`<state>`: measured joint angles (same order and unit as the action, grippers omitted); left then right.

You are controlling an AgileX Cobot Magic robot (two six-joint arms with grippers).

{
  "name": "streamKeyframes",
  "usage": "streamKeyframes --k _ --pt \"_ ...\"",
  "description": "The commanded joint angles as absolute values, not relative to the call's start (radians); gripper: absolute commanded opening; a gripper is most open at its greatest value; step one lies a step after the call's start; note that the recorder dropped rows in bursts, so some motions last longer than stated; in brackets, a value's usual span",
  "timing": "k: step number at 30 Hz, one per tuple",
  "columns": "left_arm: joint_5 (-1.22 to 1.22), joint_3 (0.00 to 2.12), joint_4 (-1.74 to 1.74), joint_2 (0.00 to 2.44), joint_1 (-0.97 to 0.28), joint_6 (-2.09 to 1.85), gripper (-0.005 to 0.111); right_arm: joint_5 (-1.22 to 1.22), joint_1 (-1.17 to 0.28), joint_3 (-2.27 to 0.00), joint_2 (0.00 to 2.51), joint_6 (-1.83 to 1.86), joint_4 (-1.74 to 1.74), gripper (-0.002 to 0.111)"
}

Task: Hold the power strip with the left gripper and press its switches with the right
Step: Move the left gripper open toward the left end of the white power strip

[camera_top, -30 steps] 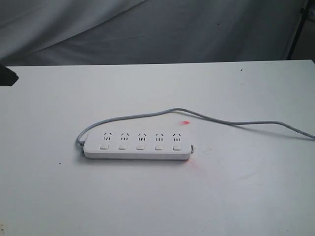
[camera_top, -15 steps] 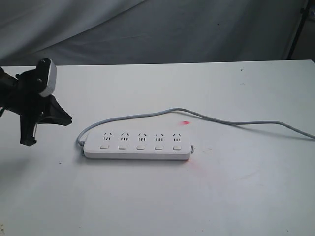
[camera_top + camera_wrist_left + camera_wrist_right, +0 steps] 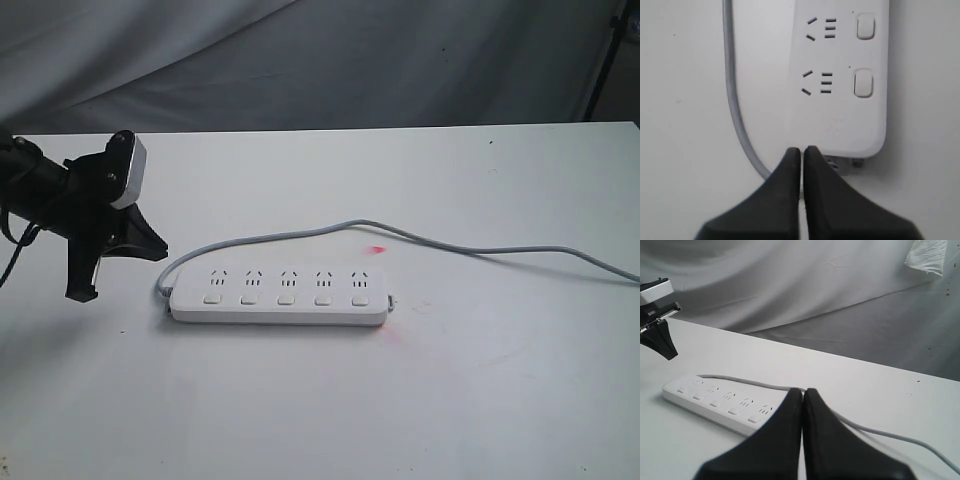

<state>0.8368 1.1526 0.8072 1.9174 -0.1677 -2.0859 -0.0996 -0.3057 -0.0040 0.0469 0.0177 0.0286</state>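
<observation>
The white power strip (image 3: 280, 312) lies flat mid-table, its five switches (image 3: 285, 298) in a row along the near side. Its grey cord (image 3: 450, 245) loops from the left end and runs off to the right. My left gripper (image 3: 158, 254) hovers just left of the strip's left end, shut and holding nothing. In the left wrist view its tips (image 3: 801, 150) sit over the strip's cord end (image 3: 840, 120), with two buttons (image 3: 863, 82) ahead. My right gripper (image 3: 803, 391) is shut and empty, away from the strip (image 3: 710, 396), and is outside the exterior view.
A small red light spot (image 3: 377, 250) glows on the table behind the strip's right end. Grey cloth (image 3: 320, 60) hangs behind the table's far edge. The cord (image 3: 880, 432) crosses the table on the right side.
The left arm came into view from the left edge and moved right, toward the strip's left end. The strip and cord have not moved.
</observation>
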Motion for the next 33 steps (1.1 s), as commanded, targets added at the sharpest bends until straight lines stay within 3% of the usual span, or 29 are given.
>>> streamKeyframes --k 1,4,7,11,14,19,33 --pt "0.901 1.157 0.832 1.913 -0.174 -2.087 0.004 -0.09 -0.3 0.0 0.039 0.018 0.023 0.0" --pt "0.948 1.157 0.835 1.913 -0.174 -2.087 0.011 -0.09 -0.3 0.0 0.039 0.018 0.023 0.0" --pt "0.968 1.157 0.835 1.913 -0.174 -2.087 0.03 -0.09 -0.3 0.0 0.039 0.018 0.023 0.0" --pt "0.964 1.157 0.835 1.913 -0.174 -2.087 0.064 -0.09 -0.3 0.0 0.039 0.018 0.023 0.0" --pt "0.94 1.157 0.835 1.913 -0.174 -2.091 0.075 -0.09 -0.3 0.0 0.039 0.018 0.023 0.0" --pt "0.942 1.157 0.835 1.913 -0.174 -2.091 0.08 -0.09 -0.3 0.0 0.039 0.018 0.023 0.0" --pt "0.912 1.157 0.863 1.913 -0.174 -2.093 0.08 -0.09 -0.3 0.0 0.039 0.018 0.023 0.0"
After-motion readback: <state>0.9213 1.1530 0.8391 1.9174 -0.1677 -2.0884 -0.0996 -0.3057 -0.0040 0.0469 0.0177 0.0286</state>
